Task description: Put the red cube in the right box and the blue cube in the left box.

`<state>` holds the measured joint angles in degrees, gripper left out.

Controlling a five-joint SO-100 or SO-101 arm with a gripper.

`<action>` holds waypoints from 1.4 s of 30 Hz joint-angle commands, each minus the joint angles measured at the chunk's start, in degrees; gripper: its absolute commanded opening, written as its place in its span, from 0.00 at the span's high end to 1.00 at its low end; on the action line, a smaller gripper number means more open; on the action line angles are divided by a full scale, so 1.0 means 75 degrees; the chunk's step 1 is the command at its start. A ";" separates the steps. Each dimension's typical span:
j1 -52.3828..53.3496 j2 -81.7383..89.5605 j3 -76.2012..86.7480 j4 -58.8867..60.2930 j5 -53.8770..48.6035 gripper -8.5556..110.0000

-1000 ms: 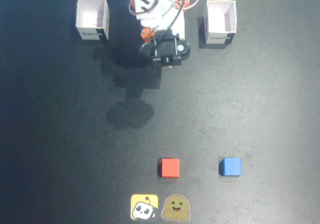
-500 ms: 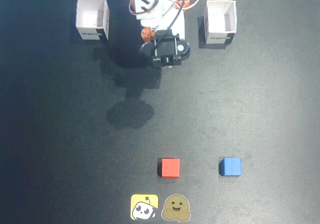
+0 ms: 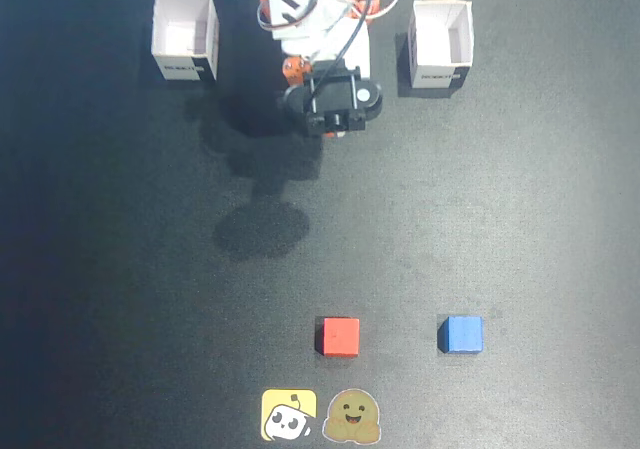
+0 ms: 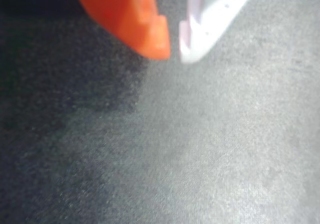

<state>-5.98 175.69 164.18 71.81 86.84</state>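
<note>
The red cube [image 3: 340, 336] lies on the dark mat near the front, left of the blue cube [image 3: 461, 334]; both lie free. The arm [image 3: 325, 59] is folded at the back centre, between the two boxes and far from both cubes. In the wrist view my gripper [image 4: 174, 53] shows an orange finger [image 4: 135, 19] and a white finger [image 4: 210, 19], with the tips almost touching, nothing between them, and only bare mat below. In the fixed view the fingertips just show past the wrist camera block [image 3: 335, 99].
A white open box [image 3: 185, 67] stands at the back left and another [image 3: 440, 74] at the back right; both look empty. Two stickers, a yellow one [image 3: 289, 415] and a brown one [image 3: 352, 416], lie at the front edge below the red cube.
</note>
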 commanded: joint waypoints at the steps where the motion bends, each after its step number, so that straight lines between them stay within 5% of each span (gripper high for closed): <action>1: 0.0000 -0.0691 -0.0773 -0.0328 -0.0176 0.93; 20: 0.0270 -0.6258 -0.4277 -0.1934 -0.0504 0.92; 42: -0.0270 -0.9527 -0.6937 -0.2555 -0.0129 0.77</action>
<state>-7.29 105.03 116.54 53.44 84.99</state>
